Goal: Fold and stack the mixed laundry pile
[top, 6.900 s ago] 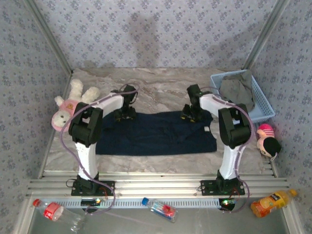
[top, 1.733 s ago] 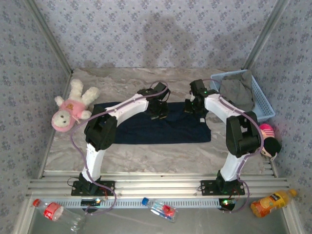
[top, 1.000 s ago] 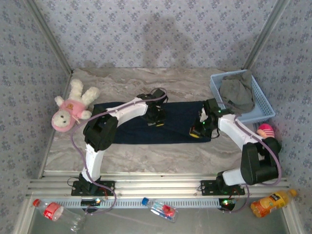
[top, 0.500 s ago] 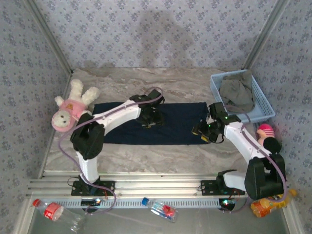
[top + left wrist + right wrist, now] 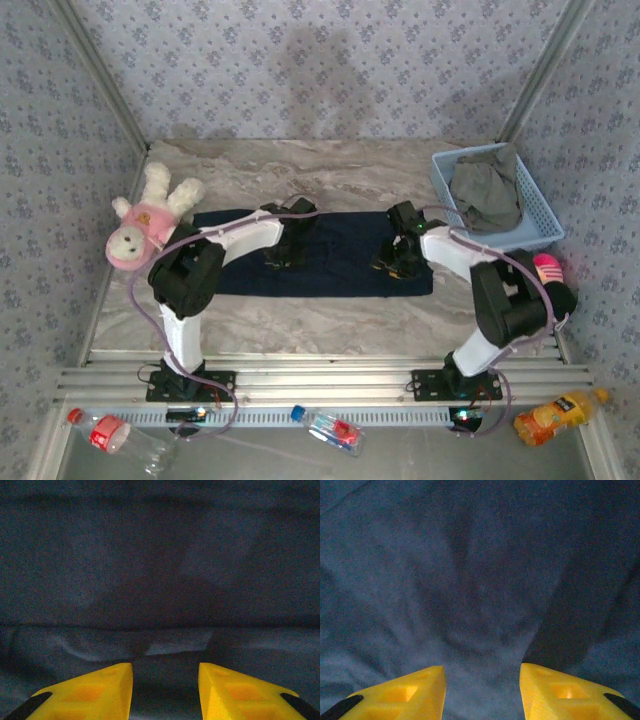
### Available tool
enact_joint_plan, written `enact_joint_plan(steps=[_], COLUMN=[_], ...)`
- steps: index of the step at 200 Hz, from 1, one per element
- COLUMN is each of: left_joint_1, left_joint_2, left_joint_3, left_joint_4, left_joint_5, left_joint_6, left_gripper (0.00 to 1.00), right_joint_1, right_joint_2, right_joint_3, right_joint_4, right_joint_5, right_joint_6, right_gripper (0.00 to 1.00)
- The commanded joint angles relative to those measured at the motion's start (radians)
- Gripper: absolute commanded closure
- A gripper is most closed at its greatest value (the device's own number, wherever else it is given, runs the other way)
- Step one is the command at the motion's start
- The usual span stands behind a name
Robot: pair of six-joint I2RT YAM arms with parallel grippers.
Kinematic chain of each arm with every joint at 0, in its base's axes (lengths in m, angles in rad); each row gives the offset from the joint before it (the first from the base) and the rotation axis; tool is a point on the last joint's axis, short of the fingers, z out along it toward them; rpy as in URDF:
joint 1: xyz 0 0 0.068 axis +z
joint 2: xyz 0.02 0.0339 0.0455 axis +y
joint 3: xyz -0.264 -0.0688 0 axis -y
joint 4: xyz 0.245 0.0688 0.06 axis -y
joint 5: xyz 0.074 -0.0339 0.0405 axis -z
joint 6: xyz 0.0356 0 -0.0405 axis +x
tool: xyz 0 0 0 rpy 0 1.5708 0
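The large navy garment (image 5: 340, 262) lies flat as a long folded rectangle across the middle of the table. My left gripper (image 5: 283, 250) is low over its left-centre part, and in the left wrist view the left gripper (image 5: 166, 682) stands open just above the navy garment (image 5: 160, 570), near a fold edge. My right gripper (image 5: 392, 262) is low over the cloth's right end; in the right wrist view the right gripper (image 5: 482, 687) is open over wrinkled navy garment (image 5: 470, 580). The olive-grey garment (image 5: 487, 192) lies bunched in the basket.
The light blue mesh basket (image 5: 541, 218) sits at the back right. A pink-and-cream plush toy (image 5: 145, 215) lies at the left, and a pink-and-black toy (image 5: 548, 283) at the right edge. Bottles (image 5: 328, 428) lie in front of the arm bases.
The right gripper has swung left from off the cloth's right edge onto its right end. The left gripper has slid left and slightly nearer. Earlier the garment was a long rectangle; it is still a long rectangle.
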Motion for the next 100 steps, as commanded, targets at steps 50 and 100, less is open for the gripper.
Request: enact_joint_plan(steps=[50,100], left_joint_1=[-0.079,-0.15], left_joint_2=[0.036,0.076], left_joint_3=[-0.031,0.159], left_joint_4=[0.1,0.176], left_joint_5=[0.187,0.319], left_joint_6=[-0.208,-0.379], left_gripper=[0.61,0.54], right_joint_1=[-0.086,-0.096], right_joint_2=[0.453,0.722], right_joint_3=[0.521,0.997], right_joint_4=[-0.095,-0.117], right_joint_5=[0.054,-0.084], right_joint_6=[-0.08,-0.166], right_gripper=[0.55,0.5])
